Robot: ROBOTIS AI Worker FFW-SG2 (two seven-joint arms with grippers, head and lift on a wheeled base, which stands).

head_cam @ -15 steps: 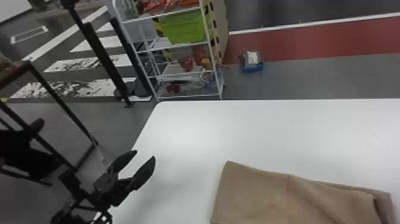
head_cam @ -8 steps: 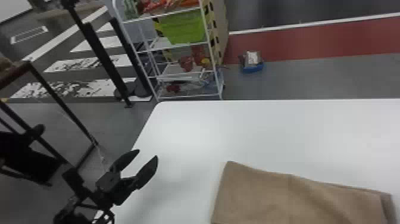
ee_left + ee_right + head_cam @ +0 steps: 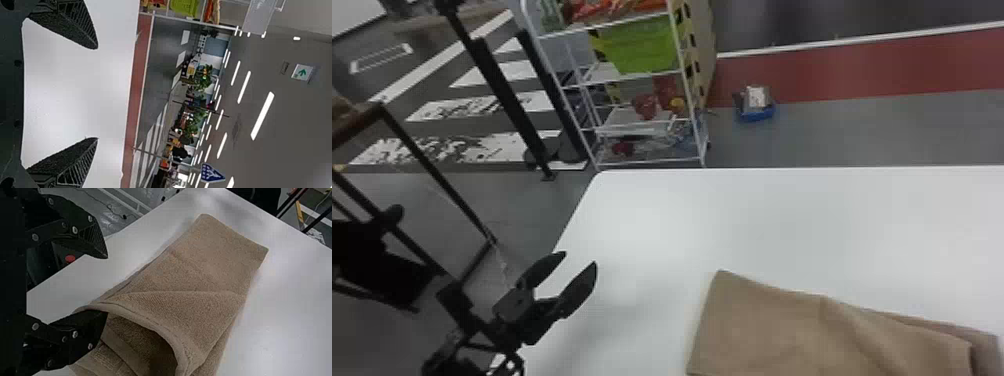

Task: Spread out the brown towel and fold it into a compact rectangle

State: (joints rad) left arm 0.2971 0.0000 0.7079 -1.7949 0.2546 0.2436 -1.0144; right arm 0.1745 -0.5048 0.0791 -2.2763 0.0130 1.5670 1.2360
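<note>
Left to right in your head view, you have the left fingers [image 3: 577, 291], parted and empty at the desk's [image 3: 642, 220] left border, then the brown towel [image 3: 782, 330], well apart from them on the robot's right. Note its long axis: it runs chiefly crosswise before the robot, with staggered layers at its right end. In your left wrist view, those same fingers stand wide open over bare desk. In your right wrist view, the right fingers [image 3: 92, 243] are half open and closing; one lies at the gaping mouth of the towel, seemingly beneath the lip of its upper layer [image 3: 192, 313], and the other is clear of the cloth. From that mouth the long axis leads away toward the towel's far, left end. The right arm is thus your nearer one; close on that lip alone, for a pinch through the lower layers would probably drag the whole stack.
</note>
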